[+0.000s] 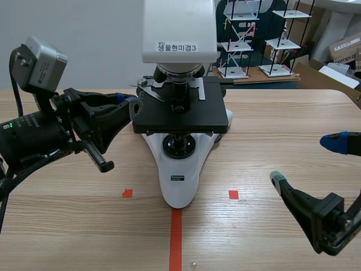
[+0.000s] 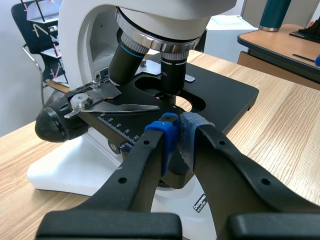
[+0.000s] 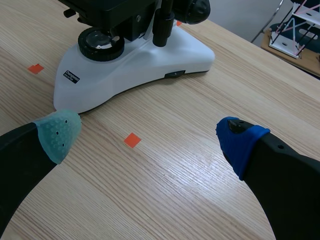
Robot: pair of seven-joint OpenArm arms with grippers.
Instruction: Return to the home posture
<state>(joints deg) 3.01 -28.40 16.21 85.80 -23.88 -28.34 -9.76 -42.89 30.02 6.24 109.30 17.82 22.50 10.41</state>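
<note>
A white microscope (image 1: 179, 169) with a black stage (image 1: 180, 113) stands mid-table. My left gripper (image 1: 130, 105) is raised at the stage's left edge, shut with nothing held. In the left wrist view its pads (image 2: 170, 137) meet just before the microscope (image 2: 75, 30), under the objective lenses (image 2: 172, 67) and beside the slide clip (image 2: 117, 107). My right gripper (image 1: 304, 161) is low at the right front of the table, open and empty. In the right wrist view the right gripper (image 3: 150, 141) hangs over bare wood, with the microscope base (image 3: 135, 55) ahead of it.
Orange tape squares (image 1: 233, 194) and a tape line (image 1: 176, 240) mark the table front. Wire model racks (image 1: 248, 39) and cardboard boxes (image 1: 344, 48) stand behind the table at the back right. A second desk (image 2: 285, 45) shows past the microscope.
</note>
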